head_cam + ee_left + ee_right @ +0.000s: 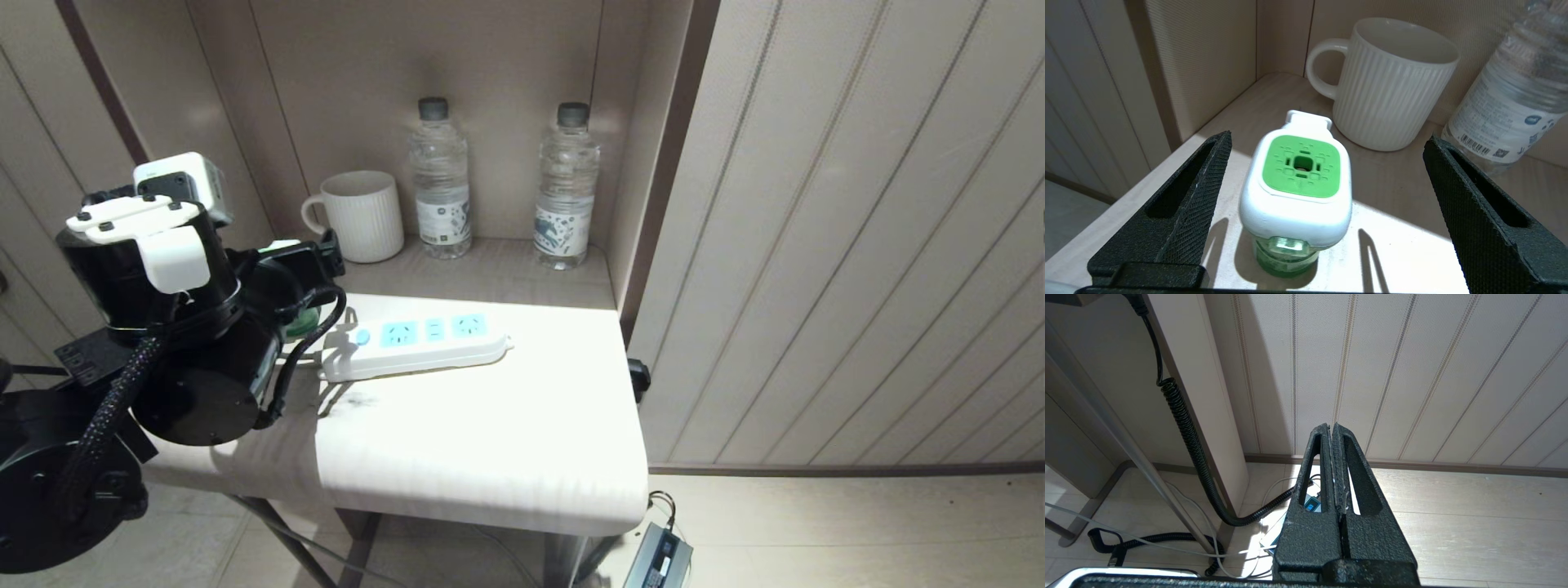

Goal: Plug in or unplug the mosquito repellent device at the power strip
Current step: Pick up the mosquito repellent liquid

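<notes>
The mosquito repellent device [1296, 192] stands upright on the tabletop, white body, green top and green bottle below. It is not in the power strip. My left gripper [1327, 139] is open, one finger on each side of the device and neither touching it. In the head view my left arm [163, 327] covers most of the device, leaving only a bit of green [300, 324]. The power strip [416, 343] lies just right of there, its light-blue sockets empty. My right gripper [1329, 427] is shut on nothing, low beside the table and facing the floor and wall panel.
A white ribbed mug [359, 214] stands close behind the device, with two clear water bottles [441, 180] [566, 188] in the alcove. Alcove walls close in on the left and rear. The table's [490, 457] front edge is near me. A grey box [657, 559] sits on the floor.
</notes>
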### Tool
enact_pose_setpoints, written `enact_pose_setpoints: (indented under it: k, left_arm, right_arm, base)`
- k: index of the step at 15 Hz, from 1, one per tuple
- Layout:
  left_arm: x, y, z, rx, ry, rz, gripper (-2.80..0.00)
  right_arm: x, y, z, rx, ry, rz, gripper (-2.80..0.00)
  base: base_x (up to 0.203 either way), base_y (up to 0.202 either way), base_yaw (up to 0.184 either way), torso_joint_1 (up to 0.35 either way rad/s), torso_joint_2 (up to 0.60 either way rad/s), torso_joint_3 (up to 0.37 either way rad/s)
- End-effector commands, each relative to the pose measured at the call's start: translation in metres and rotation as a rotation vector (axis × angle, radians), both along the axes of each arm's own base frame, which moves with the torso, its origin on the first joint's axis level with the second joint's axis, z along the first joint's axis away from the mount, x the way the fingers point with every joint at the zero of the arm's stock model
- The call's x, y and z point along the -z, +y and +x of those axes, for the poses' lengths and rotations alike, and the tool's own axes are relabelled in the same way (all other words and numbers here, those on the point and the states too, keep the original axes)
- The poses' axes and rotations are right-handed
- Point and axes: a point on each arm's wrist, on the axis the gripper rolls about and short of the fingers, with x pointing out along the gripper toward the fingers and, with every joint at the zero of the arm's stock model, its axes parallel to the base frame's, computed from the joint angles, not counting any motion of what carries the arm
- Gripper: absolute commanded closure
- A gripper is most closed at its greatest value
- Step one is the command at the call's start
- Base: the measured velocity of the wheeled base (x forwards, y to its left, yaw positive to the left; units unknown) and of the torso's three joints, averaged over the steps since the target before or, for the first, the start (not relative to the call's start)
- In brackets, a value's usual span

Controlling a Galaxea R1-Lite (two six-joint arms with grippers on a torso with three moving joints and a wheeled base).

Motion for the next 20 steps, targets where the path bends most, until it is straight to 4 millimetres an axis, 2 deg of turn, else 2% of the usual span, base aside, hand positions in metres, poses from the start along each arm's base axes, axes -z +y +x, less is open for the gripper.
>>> enact_pose_setpoints:
  k: [1,7,13,20]
  left_arm:
    - [0.004,-0.001,0.006,-0.014,0.009,0.009,-2.80]
    - [-0.002,0.023,0.020,-0.080,-0.039,0.013,-2.80]
    - [0.013,0.015,0.036,-0.061,-0.012,0.032,-2.80]
    - [0.007,0.012,0.042,-0.064,-0.027,0.054,-2.80]
  right_arm:
    - [0.000,0.000,0.000,0.000,0.001,0.000,0.00]
    - [0.000,0.000,0.000,0.000,0.001,0.000,0.00]
    - [0.000,0.000,0.000,0.000,0.001,0.000,0.00]
    - [0.000,0.000,0.000,-0.001,0.001,0.000,0.00]
  base:
    - [0.000,0.000,0.000,0.000,0.00,0.000]
    - [0.000,0.000,0.000,0.000,0.00,0.000]
    - [0.000,0.000,0.000,0.000,0.00,0.000]
    - [0.000,0.000,0.000,0.000,0.00,0.000]
